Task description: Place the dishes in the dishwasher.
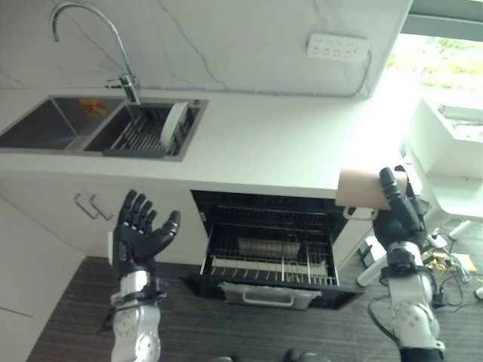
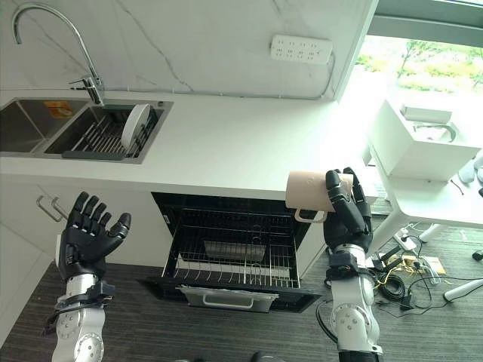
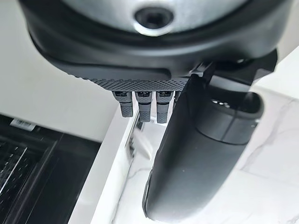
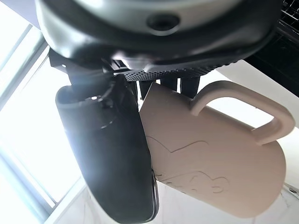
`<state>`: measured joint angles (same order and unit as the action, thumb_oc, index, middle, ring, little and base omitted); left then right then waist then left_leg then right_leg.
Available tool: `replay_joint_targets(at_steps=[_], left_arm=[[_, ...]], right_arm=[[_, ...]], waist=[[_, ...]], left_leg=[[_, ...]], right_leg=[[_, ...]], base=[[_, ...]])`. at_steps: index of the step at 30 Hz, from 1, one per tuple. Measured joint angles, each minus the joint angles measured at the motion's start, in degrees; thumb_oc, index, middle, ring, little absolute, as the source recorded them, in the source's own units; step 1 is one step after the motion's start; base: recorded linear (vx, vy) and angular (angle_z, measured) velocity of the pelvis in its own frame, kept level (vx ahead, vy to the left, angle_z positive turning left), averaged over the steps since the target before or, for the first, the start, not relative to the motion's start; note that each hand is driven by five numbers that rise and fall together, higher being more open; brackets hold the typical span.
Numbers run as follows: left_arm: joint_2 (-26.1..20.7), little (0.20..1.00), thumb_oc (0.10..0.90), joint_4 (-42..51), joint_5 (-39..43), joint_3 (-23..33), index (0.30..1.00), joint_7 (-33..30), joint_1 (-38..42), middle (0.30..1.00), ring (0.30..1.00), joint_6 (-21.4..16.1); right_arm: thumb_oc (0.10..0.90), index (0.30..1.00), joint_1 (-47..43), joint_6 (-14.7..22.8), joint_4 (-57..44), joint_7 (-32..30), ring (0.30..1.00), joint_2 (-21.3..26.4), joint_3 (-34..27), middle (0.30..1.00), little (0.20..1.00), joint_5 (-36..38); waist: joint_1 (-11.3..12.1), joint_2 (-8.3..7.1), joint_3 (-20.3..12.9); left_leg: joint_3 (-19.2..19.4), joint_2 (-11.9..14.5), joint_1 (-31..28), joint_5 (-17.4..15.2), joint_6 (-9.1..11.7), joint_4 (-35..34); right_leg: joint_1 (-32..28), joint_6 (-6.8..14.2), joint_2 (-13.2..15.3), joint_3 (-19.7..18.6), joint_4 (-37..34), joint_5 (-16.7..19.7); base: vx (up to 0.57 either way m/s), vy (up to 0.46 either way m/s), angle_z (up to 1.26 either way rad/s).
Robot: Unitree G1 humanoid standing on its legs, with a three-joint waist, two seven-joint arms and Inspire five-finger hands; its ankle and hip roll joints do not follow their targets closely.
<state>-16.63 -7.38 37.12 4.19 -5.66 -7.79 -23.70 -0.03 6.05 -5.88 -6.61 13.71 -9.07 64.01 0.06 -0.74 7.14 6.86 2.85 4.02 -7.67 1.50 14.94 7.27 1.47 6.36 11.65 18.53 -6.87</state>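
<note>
Gripping mug (image 2: 309, 190) sideways in right hand (image 2: 349, 219), above open dishwasher (image 2: 234, 253); holding left hand (image 2: 89, 235) spread, empty.

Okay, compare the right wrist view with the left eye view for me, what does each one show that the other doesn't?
The right wrist view alone shows the line drawing on the side of the beige mug, seen close beside the thumb. The left eye view alone shows the sink with a white plate standing in its drying rack, the tap, the open dishwasher rack, and the left hand, fingers spread and holding nothing. Both show the right hand holding the mug by the counter's edge.
</note>
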Motion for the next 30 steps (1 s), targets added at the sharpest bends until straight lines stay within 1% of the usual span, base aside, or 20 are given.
replay_joint_targets(at_steps=[3,4,5,8,10,12,14,16,18,22,24,27,30], left_arm=[[-0.4,0.900,0.800,2.0,-0.8,0.0,0.900,0.2,0.0,0.900,0.900,1.2],[-0.6,0.900,0.800,2.7,-2.4,0.0,0.900,0.3,0.0,0.900,0.900,1.4],[-1.4,0.900,0.800,3.3,-5.0,0.0,0.900,0.6,0.0,0.900,0.900,2.3],[-6.0,0.900,0.800,4.8,-13.8,-0.8,0.900,3.8,0.3,0.900,0.900,7.0],[-10.0,0.900,0.800,5.0,-19.1,-3.1,0.900,6.7,0.7,0.900,0.900,10.6],[-11.5,0.900,0.800,5.4,-25.1,-5.1,0.900,9.4,0.8,0.900,0.900,13.7],[-16.0,0.900,0.800,5.7,-29.0,-8.3,0.900,12.8,0.9,0.900,0.900,17.3],[-18.5,0.900,0.800,5.6,-31.0,-10.2,0.900,16.0,1.1,0.900,0.900,20.2],[-18.6,0.900,0.800,5.6,-31.6,-10.8,0.900,17.7,1.3,0.900,0.900,23.0],[-18.6,0.900,0.800,5.6,-33.4,-11.8,0.900,19.6,3.1,0.900,0.900,25.5],[-18.6,0.900,0.800,5.6,-34.4,-12.3,0.900,20.2,4.3,0.900,0.900,27.6],[-18.7,0.900,0.800,5.6,-35.7,-13.4,0.900,20.3,4.9,0.900,0.900,28.8],[-18.8,0.900,0.800,5.6,-35.7,-14.2,0.900,21.9,5.0,0.900,0.900,30.4]], right_arm=[[0.400,0.300,0.0,-0.2,0.0,0.0,0.300,0.0,0.0,0.300,0.300,0.3],[0.400,0.300,0.0,-0.6,0.0,0.0,0.300,0.0,0.0,0.300,0.300,0.4],[0.400,0.300,0.1,-1.2,0.0,0.1,0.300,0.1,0.0,0.300,0.300,0.4],[0.400,0.300,0.2,-3.8,0.0,1.0,0.300,0.2,0.8,0.300,0.300,0.6],[0.400,0.300,0.6,-5.5,0.0,2.1,0.300,0.8,2.0,0.300,0.300,1.6],[0.400,0.300,1.9,-7.1,0.0,3.2,0.300,1.1,2.8,0.300,0.300,2.0],[0.400,0.300,3.1,-8.1,0.0,3.6,0.300,2.5,4.5,0.300,0.300,2.0],[0.400,0.300,3.5,-9.0,0.0,4.7,0.300,3.8,5.3,0.300,0.300,2.6],[0.400,0.300,3.6,-9.1,0.0,5.4,0.300,4.3,6.0,0.300,0.300,3.1],[0.400,0.300,3.6,-9.1,0.0,5.9,0.300,4.8,6.5,0.300,0.300,3.7],[0.400,0.300,3.7,-9.3,0.0,5.9,0.300,4.8,6.7,0.300,0.300,3.7],[0.400,0.300,3.7,-9.7,-0.1,5.9,0.300,5.0,7.8,0.300,0.300,3.7],[0.400,0.300,3.7,-10.8,-0.1,5.9,0.300,5.4,8.8,0.300,0.300,3.7]], waist=[[0.1,0.03,0.2],[0.0,0.06,0.3],[0.0,0.07,0.3],[0.0,0.37,0.5],[0.0,1.00,0.9],[-0.1,1.53,1.2],[-0.2,1.79,1.4],[-0.9,2.18,1.6],[-1.5,2.37,1.7],[-1.6,2.38,1.7],[-1.8,2.38,1.7],[-2.5,2.38,1.7],[-3.0,2.48,1.8]], left_leg=[[0.0,0.0,-0.1,0.0,0.0,0.0],[0.0,0.0,-0.1,0.0,0.0,0.0],[0.0,0.0,-0.1,0.0,0.0,0.0],[0.0,0.0,-0.1,0.0,0.0,-0.1],[0.1,-0.1,-0.1,0.0,0.0,0.0],[0.1,-0.1,-0.1,0.0,0.0,0.0],[0.2,0.0,-0.1,0.0,0.0,-0.1],[0.2,0.0,-0.1,0.0,0.0,-0.1],[0.4,0.0,-0.1,0.0,0.0,-0.1],[0.5,0.0,-0.2,0.0,0.0,-0.1],[0.6,0.1,-0.2,0.0,0.0,0.0],[0.7,0.1,-0.3,0.0,0.0,0.0],[1.0,0.1,-0.3,0.0,0.0,0.0]], right_leg=[[0.0,0.0,0.0,0.0,0.1,0.0],[0.0,0.0,0.0,0.0,0.0,0.0],[0.0,0.0,0.0,0.0,0.0,0.0],[0.0,0.0,0.0,0.0,0.0,0.1],[0.0,0.1,0.0,0.0,0.0,0.2],[0.0,0.1,0.0,0.0,-0.1,0.2],[0.0,0.1,0.0,0.0,-0.2,0.2],[0.0,0.2,0.0,-0.1,-0.2,0.3],[0.0,0.2,0.0,-0.2,-0.2,0.4],[0.0,0.1,-0.1,-0.3,-0.2,0.4],[0.0,0.1,-0.1,-0.4,-0.2,0.4],[0.0,0.2,-0.1,-0.5,-0.4,0.5],[0.1,0.2,-0.2,-0.9,-0.5,0.8]], base=[[0.00,0.000,0.00],[0.00,0.000,0.00],[0.00,0.000,0.00],[0.00,0.000,0.00],[0.00,0.000,0.00],[0.00,0.000,0.00],[0.00,0.000,0.00],[0.00,0.000,0.00],[0.00,0.000,0.00],[0.00,0.000,0.00],[0.00,0.000,0.00],[0.04,0.001,-0.02],[0.01,0.006,-0.05]])
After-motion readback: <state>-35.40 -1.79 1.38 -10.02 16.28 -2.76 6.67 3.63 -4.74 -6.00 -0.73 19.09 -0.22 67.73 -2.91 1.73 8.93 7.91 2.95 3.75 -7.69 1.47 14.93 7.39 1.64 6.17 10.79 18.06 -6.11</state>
